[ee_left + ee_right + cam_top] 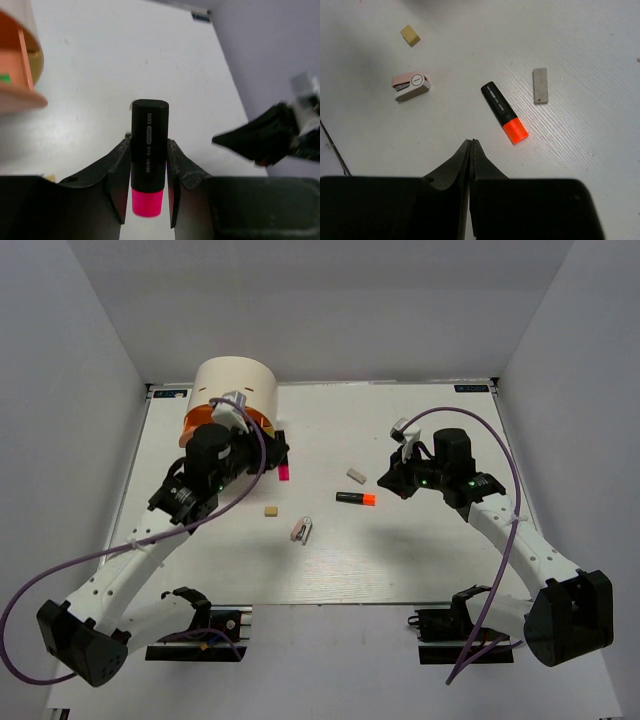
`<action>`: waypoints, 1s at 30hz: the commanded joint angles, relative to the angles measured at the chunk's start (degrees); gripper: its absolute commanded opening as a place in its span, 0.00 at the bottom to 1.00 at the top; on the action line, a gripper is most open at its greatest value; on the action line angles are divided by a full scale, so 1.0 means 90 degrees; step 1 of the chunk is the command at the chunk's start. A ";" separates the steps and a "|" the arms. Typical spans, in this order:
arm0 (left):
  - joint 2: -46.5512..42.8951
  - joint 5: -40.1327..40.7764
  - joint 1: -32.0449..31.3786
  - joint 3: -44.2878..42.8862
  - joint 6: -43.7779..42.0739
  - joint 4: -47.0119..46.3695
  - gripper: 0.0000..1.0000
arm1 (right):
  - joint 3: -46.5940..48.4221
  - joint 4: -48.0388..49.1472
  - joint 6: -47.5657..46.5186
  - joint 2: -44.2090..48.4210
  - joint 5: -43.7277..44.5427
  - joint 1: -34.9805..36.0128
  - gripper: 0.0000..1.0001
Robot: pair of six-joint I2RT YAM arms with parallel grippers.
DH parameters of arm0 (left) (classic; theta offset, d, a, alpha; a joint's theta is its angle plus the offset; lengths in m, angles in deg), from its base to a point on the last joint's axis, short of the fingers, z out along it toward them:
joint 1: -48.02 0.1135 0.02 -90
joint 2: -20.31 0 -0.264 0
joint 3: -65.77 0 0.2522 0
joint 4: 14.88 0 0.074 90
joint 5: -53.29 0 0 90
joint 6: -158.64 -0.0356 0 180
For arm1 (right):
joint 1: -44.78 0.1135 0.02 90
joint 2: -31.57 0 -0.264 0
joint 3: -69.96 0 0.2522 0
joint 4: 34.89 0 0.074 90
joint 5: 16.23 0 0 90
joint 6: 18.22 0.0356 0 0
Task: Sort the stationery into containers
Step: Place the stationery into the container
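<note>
My left gripper [148,167] is shut on the black marker with the pink cap [148,135] and holds it above the table, right of the cream cylindrical box [236,388]. The box's orange drawer [22,60] stands open, with a bit of green [5,78] inside. In the top view this gripper [281,462] is beside the box. My right gripper [471,145] is shut and empty, just short of the orange-capped marker [504,112]. A grey eraser [540,85], a tan eraser [410,35] and a pinkish-white stapler [411,86] lie on the table.
In the top view the orange-capped marker [356,499], grey eraser [356,476], tan eraser [270,510] and stapler [301,530] lie mid-table between the arms. My right gripper [392,480] is right of them. White walls enclose the table on three sides.
</note>
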 commanded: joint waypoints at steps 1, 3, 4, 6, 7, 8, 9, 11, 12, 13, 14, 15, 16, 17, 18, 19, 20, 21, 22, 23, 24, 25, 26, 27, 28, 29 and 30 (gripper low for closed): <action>0.0432 0.0791 -0.0029 -0.0614 0.0295 -0.0673 0.09 | 0.0091 0.0267 0.0085 0.0006 -0.0158 -0.0014 0.04; 0.0579 0.1328 -0.0029 -0.0674 0.0403 -0.1043 0.08 | 0.0111 0.0296 0.0105 0.0026 -0.0168 0.0006 0.04; 0.0667 0.1582 0.0029 -0.0771 0.0597 -0.1112 0.08 | 0.0111 0.0296 0.0105 0.0035 -0.0129 0.0006 0.05; 0.0726 0.2168 0.0097 -0.0840 0.0784 -0.1288 0.07 | 0.0082 0.0316 0.0086 0.0036 -0.0139 -0.0004 0.05; 0.0726 0.2596 0.0098 -0.0840 0.0911 -0.1404 0.05 | 0.0091 0.0316 0.0086 0.0045 -0.0129 -0.0004 0.05; 0.0784 0.2890 0.0098 -0.0840 0.1038 -0.1512 0.05 | 0.0072 0.0325 0.0086 0.0055 -0.0129 0.0006 0.05; 0.0785 0.3154 0.0098 -0.0840 0.1135 -0.1619 0.05 | 0.0052 0.0306 0.0076 0.0055 -0.0129 0.0006 0.06; 0.0785 0.3682 0.0156 -0.0762 0.1136 -0.1941 0.07 | 0.0013 0.0335 0.0086 0.0065 -0.0139 -0.0014 0.06; 0.0853 0.3810 0.0157 -0.0685 0.1136 -0.2194 0.07 | 0.0003 0.0335 0.0067 0.0094 -0.0129 0.0005 0.06; 0.0853 0.4014 0.0157 -0.0684 0.1194 -0.2303 0.07 | -0.0026 0.0335 0.0076 0.0104 -0.0148 0.0015 0.06; 0.0853 0.4113 0.0157 -0.0684 0.1195 -0.2410 0.07 | -0.0026 0.0335 0.0066 0.0094 -0.0158 0.0006 0.06; 0.0940 0.4114 0.0157 -0.0684 0.1195 -0.2411 0.07 | -0.0055 0.0345 0.0076 0.0094 -0.0139 0.0006 0.06; 0.1047 0.4268 0.0157 -0.0762 0.1098 -0.2489 0.07 | -0.0065 0.0355 0.0086 0.0104 -0.0158 0.0006 0.08; 0.1116 0.4357 0.0157 -0.0820 0.1010 -0.2490 0.07 | -0.0065 0.0365 0.0076 0.0094 -0.0158 0.0006 0.08; 0.1185 0.4416 0.0215 -0.0879 0.0952 -0.2374 0.07 | -0.0094 0.0384 0.0076 0.0113 -0.0158 0.0006 0.08; 0.1253 0.4600 0.0215 -0.0879 0.0874 -0.2372 0.07 | -0.0085 0.0384 0.0086 0.0114 -0.0168 -0.0004 0.08; 0.1254 0.4699 0.0215 -0.0879 0.0805 -0.2372 0.08 | -0.0094 0.0384 0.0096 0.0114 -0.0187 -0.0004 0.08; 0.1254 0.4767 0.0273 -0.0725 0.0804 -0.2430 0.08 | -0.0085 0.0394 0.0086 0.0123 -0.0188 0.0006 0.08; 0.1254 0.4903 0.0274 -0.0627 0.0688 -0.2731 0.08 | -0.0085 0.0384 0.0105 0.0114 -0.0207 0.0006 0.08; 0.1254 0.4905 0.0274 -0.0548 0.0600 -0.2801 0.09 | -0.0075 0.0384 0.0105 0.0133 -0.0197 -0.0004 0.09; 0.1341 0.4982 0.0361 -0.0547 0.0599 -0.2802 0.09 | -0.0065 0.0384 0.0096 0.0133 -0.0197 0.0006 0.09; 0.1341 0.4983 0.0439 -0.0547 0.0532 -0.2802 0.09 | -0.0065 0.0365 0.0067 0.0133 -0.0188 -0.0004 0.09; 0.1428 0.4983 0.0440 -0.0547 0.0463 -0.2802 0.09 | -0.0065 0.0365 0.0057 0.0153 -0.0168 -0.0014 0.09; 0.1497 0.5041 0.0508 -0.0547 0.0463 -0.2802 0.09 | -0.0075 0.0355 0.0066 0.0162 -0.0178 -0.0024 0.09; 0.1498 0.5041 0.0576 -0.0547 0.0463 -0.2947 0.09 | -0.0056 0.0355 0.0066 0.0163 -0.0168 -0.0004 0.09; 0.1498 0.5041 0.0577 -0.0480 0.0463 -0.3007 0.09 | -0.0085 0.0355 0.0066 0.0172 -0.0178 -0.0014 0.09; 0.1565 0.5041 0.0644 -0.0479 0.0376 -0.3007 0.11 | -0.0085 0.0345 0.0057 0.0182 -0.0168 -0.0014 0.09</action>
